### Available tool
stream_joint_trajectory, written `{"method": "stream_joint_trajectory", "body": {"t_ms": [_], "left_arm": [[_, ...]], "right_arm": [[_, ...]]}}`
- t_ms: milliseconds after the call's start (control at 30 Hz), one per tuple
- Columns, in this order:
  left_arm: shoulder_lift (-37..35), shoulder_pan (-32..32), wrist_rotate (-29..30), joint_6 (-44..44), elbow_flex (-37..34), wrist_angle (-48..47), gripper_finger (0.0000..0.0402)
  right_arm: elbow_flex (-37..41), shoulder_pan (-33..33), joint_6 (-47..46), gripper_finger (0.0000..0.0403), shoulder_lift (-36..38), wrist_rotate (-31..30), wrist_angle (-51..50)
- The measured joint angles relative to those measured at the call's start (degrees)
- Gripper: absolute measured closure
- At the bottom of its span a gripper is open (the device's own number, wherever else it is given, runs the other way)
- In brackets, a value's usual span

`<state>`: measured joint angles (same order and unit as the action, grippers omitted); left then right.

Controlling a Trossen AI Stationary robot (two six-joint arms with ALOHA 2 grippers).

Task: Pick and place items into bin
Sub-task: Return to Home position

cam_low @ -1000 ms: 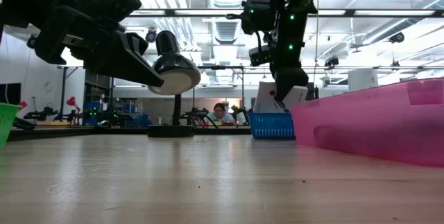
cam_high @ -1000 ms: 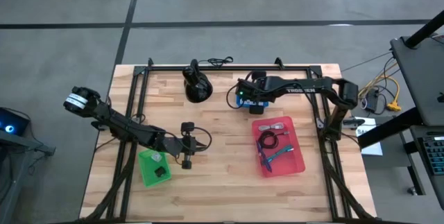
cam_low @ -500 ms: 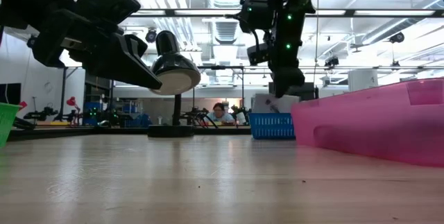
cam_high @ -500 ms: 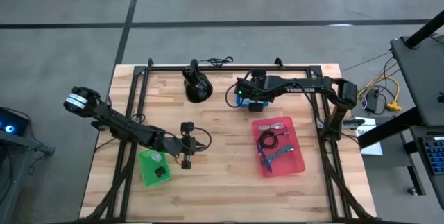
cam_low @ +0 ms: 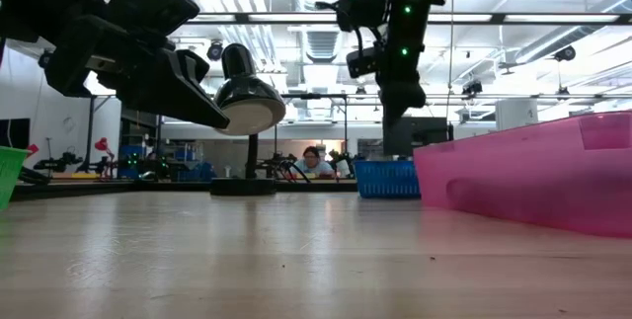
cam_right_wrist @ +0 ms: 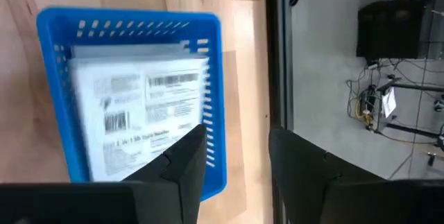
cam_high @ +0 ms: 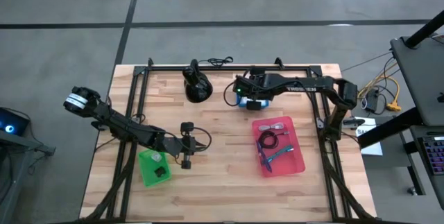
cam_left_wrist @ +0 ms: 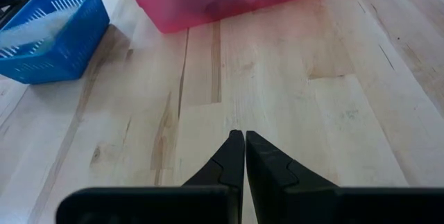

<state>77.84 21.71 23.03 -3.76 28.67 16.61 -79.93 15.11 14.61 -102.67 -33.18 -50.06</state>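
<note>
A blue basket (cam_high: 254, 104) stands near the table's far edge, with a white printed card (cam_right_wrist: 135, 113) lying flat inside it. My right gripper (cam_right_wrist: 236, 148) hovers open above the basket's far rim and touches nothing; in the low view the right gripper (cam_low: 397, 121) hangs well above the basket (cam_low: 385, 178). A pink bin (cam_high: 300, 148) right of centre holds a black coiled cable (cam_high: 269, 139) and a teal slim tool (cam_high: 279, 154). My left gripper (cam_left_wrist: 244, 141) is shut over bare wood left of centre (cam_high: 194, 148). A green bin (cam_high: 147, 174) holds a tiny dark block (cam_high: 161, 171).
A large black rounded lamp (cam_high: 196, 85) stands on the far side, left of the blue basket, and shows behind my left arm (cam_low: 247, 102). A black frame rail (cam_right_wrist: 277, 50) runs along the far edge. Bare wood lies between the green and pink bins (cam_left_wrist: 277, 113).
My right gripper has risen above the blue basket and shifted slightly toward the table's left. The white card that stood at its fingertips has dropped out of sight behind the basket's wall in the low view. My left arm has kept still.
</note>
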Motion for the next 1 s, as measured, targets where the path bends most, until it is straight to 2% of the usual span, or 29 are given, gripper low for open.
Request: {"method": "stream_joint_trajectory", "body": {"t_ms": [367, 567, 767, 1000], "left_arm": [[-0.01, -0.01, 0.00, 0.83, 0.00, 0.01, 0.0402], [-0.87, 0.00, 0.46, 1.61, 0.08, 0.08, 0.0402], [-1.14, 0.00, 0.48, 1.61, 0.33, 1.20, 0.0402], [-1.16, 0.00, 1.16, 1.61, 0.33, 1.12, 0.0402]], "right_arm": [[-4.99, -1.53, -6.92, 0.0274, 0.63, 0.47, -2.60], [-3.60, -7.26, -7.11, 0.0293, 5.68, 8.01, 1.98], [5.35, -15.62, -8.61, 0.0317, 16.29, 17.87, 15.48], [25.44, -23.78, -10.04, 0.0343, 33.81, 18.73, 32.41]]}}
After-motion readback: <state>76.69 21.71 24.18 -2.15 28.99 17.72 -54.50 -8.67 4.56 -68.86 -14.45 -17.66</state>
